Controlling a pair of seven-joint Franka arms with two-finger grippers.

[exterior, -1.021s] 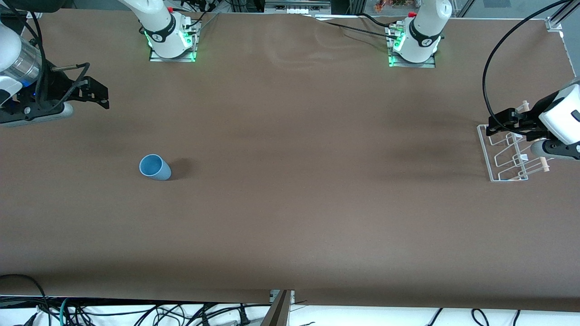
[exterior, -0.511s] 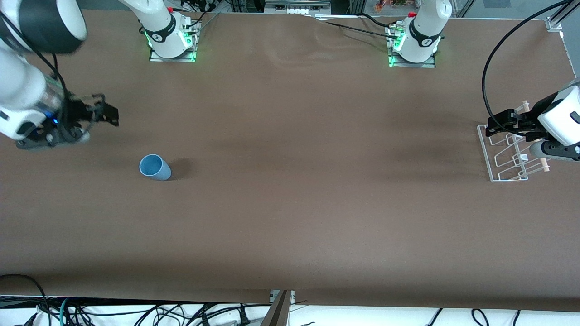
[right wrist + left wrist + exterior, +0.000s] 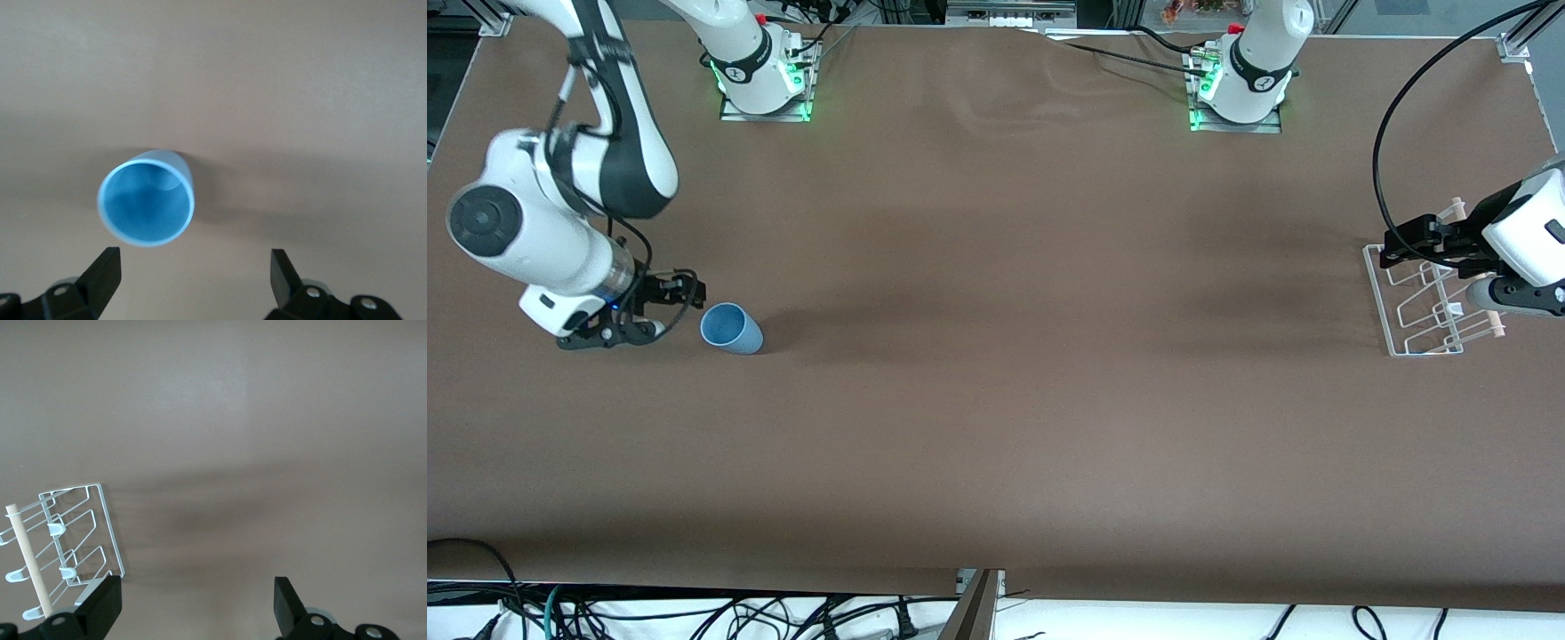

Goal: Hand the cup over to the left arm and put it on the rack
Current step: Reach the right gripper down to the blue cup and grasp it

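One cup (image 3: pixel 731 328) is standing upright on the tabletop (image 3: pixel 996 400); right claw (image 3: pixel 680 298), spread open, is hovering at its nine o'clock. Left claw (image 3: pixel 1405 246), open, is waiting over the rack (image 3: pixel 1414 307).

Even, fairly bright overhead light falls on the brown tabletop (image 3: pixel 996 400), with no glare. Soft, diffuse shadows band across its middle; the cup (image 3: pixel 731 328) throws a short blurred shadow toward the left arm's end. Green lamps glow at both arm bases. The wrist views are paler and washed out, each gripper's fingertips slightly soft at the frame edge.
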